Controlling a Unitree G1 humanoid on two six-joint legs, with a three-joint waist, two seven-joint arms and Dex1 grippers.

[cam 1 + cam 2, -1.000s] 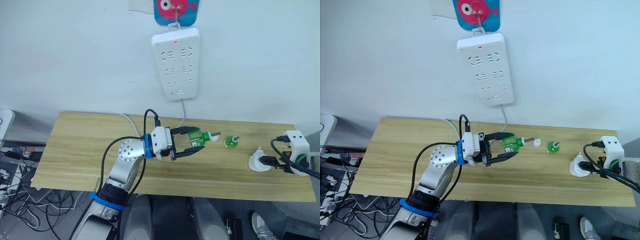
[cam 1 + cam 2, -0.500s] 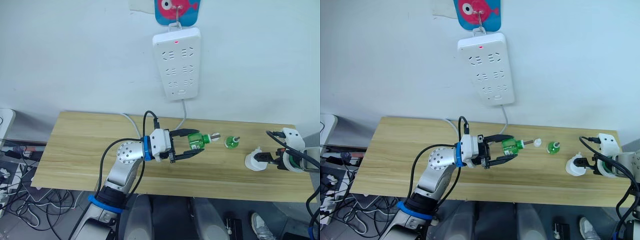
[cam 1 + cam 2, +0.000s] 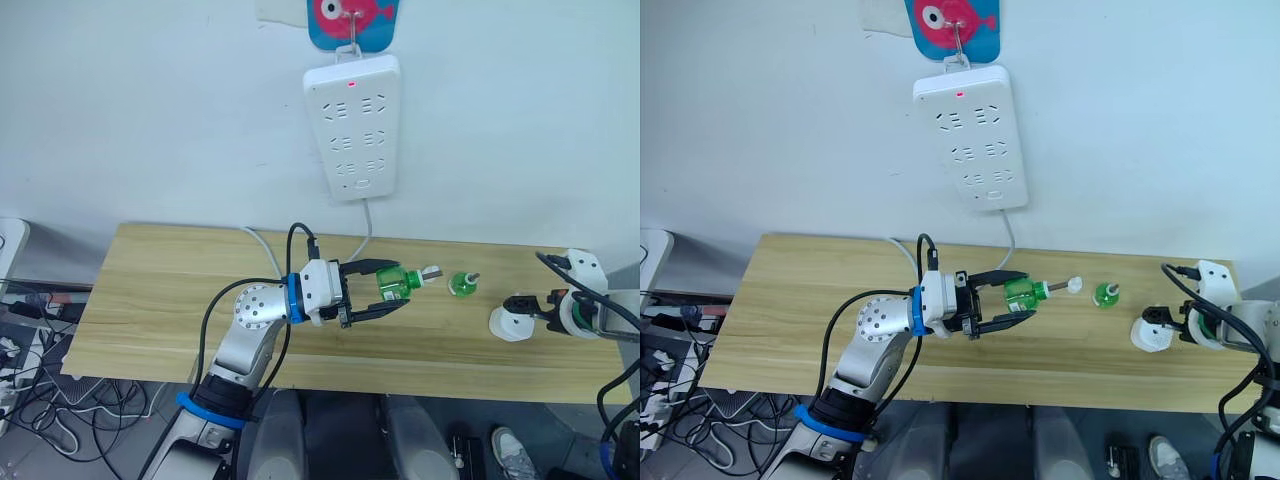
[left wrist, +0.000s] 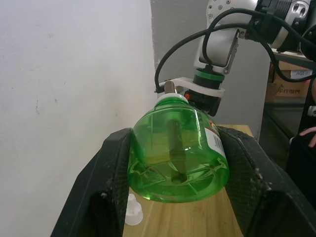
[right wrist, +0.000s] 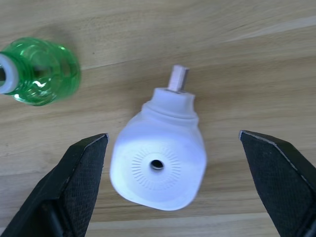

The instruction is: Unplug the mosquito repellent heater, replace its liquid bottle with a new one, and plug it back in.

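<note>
Wrist views: left pincer [image 4: 173, 182] clamped on green bottle [image 4: 177, 158]; right pincer [image 5: 177, 182] agape around heater [image 5: 158, 168]

Table [image 3: 160, 290]: light wood, visible grain, matt. Mosquito repellent heater [image 5: 159, 165]: smooth white plastic, slightly glossy, fine ribbed rings around vent hole. Held bottle [image 4: 178, 155]: clear green plastic, glossy, paper label on side. Second bottle [image 5: 40, 73]: same translucent green plastic, ridged. Left gripper [image 4: 177, 197] fingers [image 4: 106, 187]: black matt plastic, rough, scuffed. Right gripper [image 5: 173, 182] fingers [image 5: 79, 173]: black, grainy. Power strip [image 3: 352, 125]: smooth white plastic. Wall [image 3: 150, 110]: matt white paint.
</note>
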